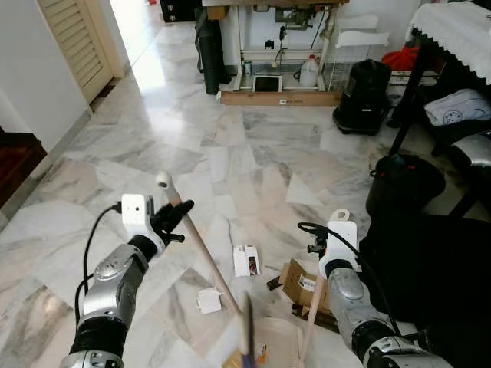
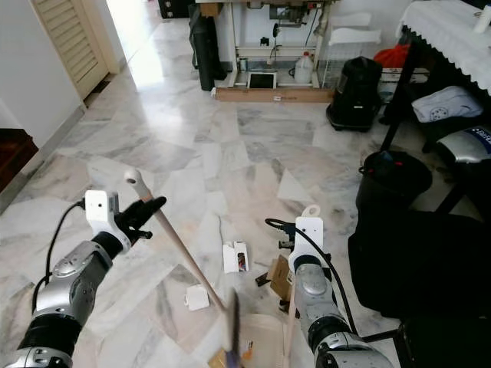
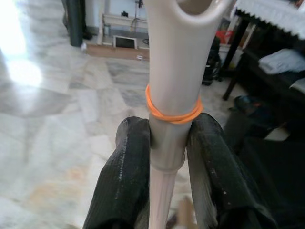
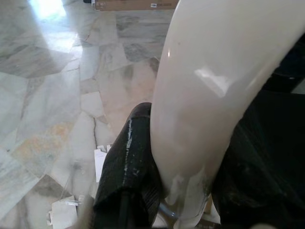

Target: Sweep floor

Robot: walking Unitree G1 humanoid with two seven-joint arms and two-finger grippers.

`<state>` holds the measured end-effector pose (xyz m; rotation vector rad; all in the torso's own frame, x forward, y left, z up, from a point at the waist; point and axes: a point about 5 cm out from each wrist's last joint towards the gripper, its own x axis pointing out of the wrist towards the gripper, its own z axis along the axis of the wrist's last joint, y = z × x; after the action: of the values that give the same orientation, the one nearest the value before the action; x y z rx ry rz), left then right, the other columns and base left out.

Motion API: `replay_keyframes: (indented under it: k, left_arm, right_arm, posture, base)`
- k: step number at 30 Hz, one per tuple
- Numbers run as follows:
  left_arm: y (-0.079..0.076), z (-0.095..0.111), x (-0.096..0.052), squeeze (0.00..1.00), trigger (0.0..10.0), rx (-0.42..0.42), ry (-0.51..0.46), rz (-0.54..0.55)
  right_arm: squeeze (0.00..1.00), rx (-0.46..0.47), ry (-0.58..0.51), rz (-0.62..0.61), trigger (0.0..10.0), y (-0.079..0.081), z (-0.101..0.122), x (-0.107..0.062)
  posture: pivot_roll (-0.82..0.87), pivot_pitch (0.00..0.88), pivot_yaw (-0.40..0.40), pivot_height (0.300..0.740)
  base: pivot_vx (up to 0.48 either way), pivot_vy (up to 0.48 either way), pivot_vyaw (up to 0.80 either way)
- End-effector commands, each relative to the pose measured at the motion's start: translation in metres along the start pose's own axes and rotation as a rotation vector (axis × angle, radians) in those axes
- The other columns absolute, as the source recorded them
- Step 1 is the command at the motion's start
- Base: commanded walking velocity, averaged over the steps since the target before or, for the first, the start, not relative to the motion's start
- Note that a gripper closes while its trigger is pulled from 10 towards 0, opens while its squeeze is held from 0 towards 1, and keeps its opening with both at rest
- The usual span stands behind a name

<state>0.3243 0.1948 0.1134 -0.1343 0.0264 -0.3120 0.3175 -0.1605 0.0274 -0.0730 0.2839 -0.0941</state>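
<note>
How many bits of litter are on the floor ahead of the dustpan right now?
4: a white carton straight ahead, a white scrap nearer on the left, a brown cardboard box by the right gripper, and a small dark piece just left of that box. More may lie hidden behind the arms.

Glossy marble floor [image 1: 253, 153]; smooth plastic broom handle [image 3: 174, 71]; matt cardboard scrap [image 1: 299, 282].

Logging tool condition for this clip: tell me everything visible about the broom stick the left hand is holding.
The broom stick is a long, slim, pale pinkish pole, plastic by its look, with a cream cap bearing a hanging loop and an orange rubber band around it just above the grip. It slants from that top end down toward the robot's right, its lower end blurred near the dustpan. The left hand is shut on it close under the cap.
</note>
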Motion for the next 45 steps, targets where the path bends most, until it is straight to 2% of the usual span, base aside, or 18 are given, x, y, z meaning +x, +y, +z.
replay_keyframes:
  k: [1, 4, 6, 7, 13, 17, 18, 22, 26, 30, 32, 34, 37, 39, 45]
  left_arm:
    - [0.001, 0.014, 0.0, 0.0, 10.0, 0.075, -0.042, -0.016]
    - [0.001, 0.009, -0.004, 0.0, 10.0, 0.143, 0.003, -0.044]
    - [-0.001, 0.005, -0.008, 0.0, 10.0, 0.164, 0.037, -0.089]
    - [-0.001, 0.001, -0.012, 0.0, 10.0, 0.207, 0.078, -0.12]
    - [0.003, -0.012, -0.023, 0.0, 10.0, 0.315, 0.234, -0.192]
    - [0.003, -0.018, -0.027, 0.0, 10.0, 0.351, 0.305, -0.229]
    - [0.002, -0.022, -0.029, 0.0, 10.0, 0.386, 0.356, -0.251]
    - [0.005, -0.025, -0.034, 0.0, 10.0, 0.471, 0.453, -0.289]
    - [0.002, -0.031, -0.038, 0.0, 10.0, 0.469, 0.517, -0.328]
    - [-0.005, -0.042, -0.036, 0.0, 10.0, 0.345, 0.503, -0.322]
    - [-0.008, -0.043, -0.035, 0.0, 10.0, 0.302, 0.496, -0.326]
    - [-0.01, -0.044, -0.03, 0.0, 10.0, 0.223, 0.485, -0.317]
    - [-0.01, -0.043, -0.025, 0.0, 10.0, 0.176, 0.474, -0.302]
    - [-0.011, -0.042, -0.02, 0.0, 10.0, 0.114, 0.459, -0.292]
    - [-0.012, -0.038, -0.01, 0.0, 10.0, 0.073, 0.431, -0.271]
  right_arm:
    - [0.0, -0.021, -0.008, 0.008, 10.0, 0.003, 0.002, 0.001]
    - [0.0, -0.06, -0.012, 0.014, 10.0, 0.003, 0.001, 0.0]
    - [0.0, -0.124, -0.025, 0.03, 10.0, 0.005, 0.0, -0.001]
    - [0.0, -0.145, -0.023, 0.042, 10.0, 0.006, -0.001, -0.002]
    - [0.0, -0.167, -0.011, 0.06, 10.0, 0.008, -0.004, -0.003]
    - [0.0, -0.195, -0.005, 0.068, 10.0, 0.008, -0.005, -0.003]
    - [0.0, -0.207, -0.004, 0.07, 10.0, 0.009, -0.005, -0.003]
    - [0.0, -0.205, -0.003, 0.071, 10.0, 0.01, -0.005, -0.003]
    - [0.0, -0.202, 0.007, 0.076, 10.0, 0.011, -0.008, -0.004]
    - [0.0, -0.211, 0.012, 0.07, 10.0, 0.01, -0.009, -0.004]
    - [0.0, -0.209, 0.012, 0.068, 10.0, 0.009, -0.009, -0.004]
    - [0.0, -0.204, 0.016, 0.061, 10.0, 0.006, -0.01, -0.005]
    - [0.0, -0.195, 0.029, 0.053, 10.0, 0.003, -0.012, -0.005]
    - [0.0, -0.181, 0.042, 0.041, 10.0, 0.001, -0.014, -0.005]
    - [0.0, -0.19, 0.04, 0.043, 10.0, 0.0, -0.014, -0.006]
  posture:
    - [0.08, 0.0, 0.072, 0.74]
    - [0.09, 0.0, 0.071, 0.74]
    - [0.09, 0.0, 0.069, 0.74]
    - [0.09, 0.0, 0.067, 0.74]
    - [0.1, 0.0, 0.061, 0.74]
    - [0.1, 0.0, 0.063, 0.74]
    - [0.1, 0.0, 0.063, 0.74]
    - [0.1, 0.0, 0.067, 0.74]
    - [0.1, 0.0, 0.068, 0.74]
    - [0.08, 0.0, 0.075, 0.74]
    - [0.07, 0.0, 0.076, 0.74]
    - [0.07, 0.0, 0.078, 0.74]
    - [0.07, 0.0, 0.078, 0.74]
    - [0.06, 0.0, 0.082, 0.74]
    - [0.05, 0.0, 0.079, 0.74]
  base:
    - [0.0, 0.0, 0.0]
    - [0.0, 0.0, 0.0]
    - [0.0, 0.0, 0.0]
    - [0.0, 0.0, 0.0]
    - [0.0, 0.0, 0.0]
    - [0.0, 0.0, 0.0]
    - [0.0, 0.0, 0.0]
    - [0.0, 0.0, 0.0]
    - [0.0, 0.0, 0.0]
    - [0.0, 0.0, 0.0]
    - [0.0, 0.0, 0.0]
    - [0.0, 0.0, 0.0]
    - [0.0, 0.0, 0.0]
    - [0.0, 0.0, 0.0]
    - [0.0, 0.0, 0.0]
